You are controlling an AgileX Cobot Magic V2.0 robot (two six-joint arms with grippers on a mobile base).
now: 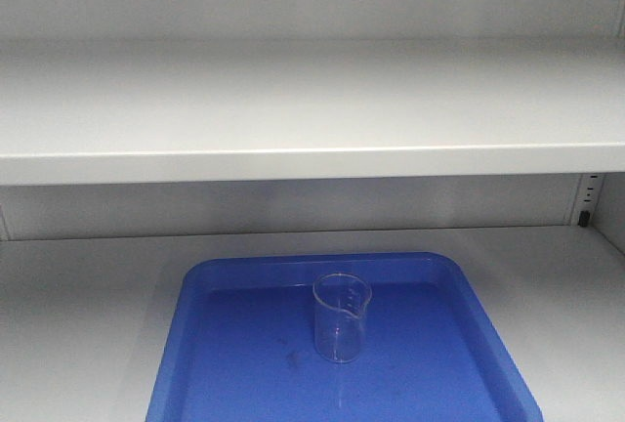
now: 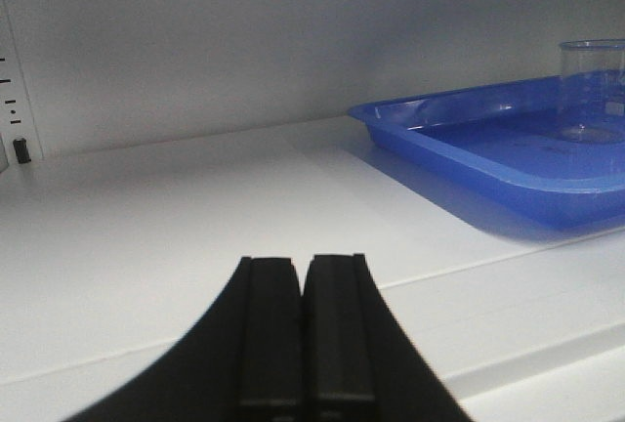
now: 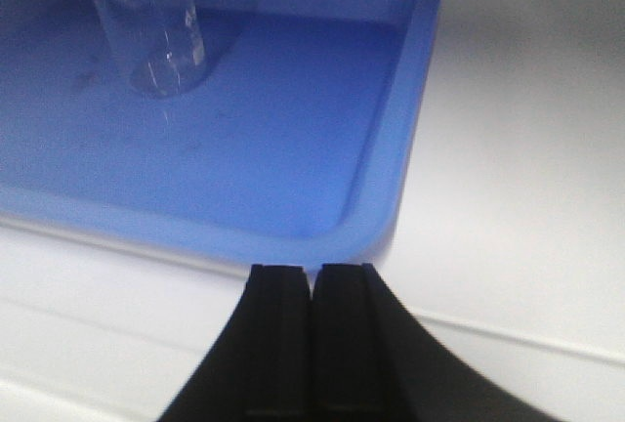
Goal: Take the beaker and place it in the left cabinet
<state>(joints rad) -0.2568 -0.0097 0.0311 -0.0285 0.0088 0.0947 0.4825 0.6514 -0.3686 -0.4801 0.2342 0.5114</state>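
The clear glass beaker point(image 1: 342, 316) stands upright in the blue tray point(image 1: 225, 363) on the lower shelf of the left cabinet point(image 1: 293, 153). No gripper touches it. In the left wrist view the beaker point(image 2: 592, 90) is at the far right, and my left gripper point(image 2: 303, 262) is shut over the bare white shelf, well to the tray's left. From the right wrist the beaker point(image 3: 146, 26) shows at the tray's far left. My right gripper point(image 3: 312, 269) is shut, empty, just outside the tray's near rim point(image 3: 293, 246).
An upper shelf edge point(image 1: 312, 166) spans the cabinet above the tray. Slotted shelf rails run up the back corners point(image 1: 586, 202) point(image 2: 15, 119). White shelf surface lies on both sides of the tray point(image 2: 176, 217) point(image 3: 527, 178).
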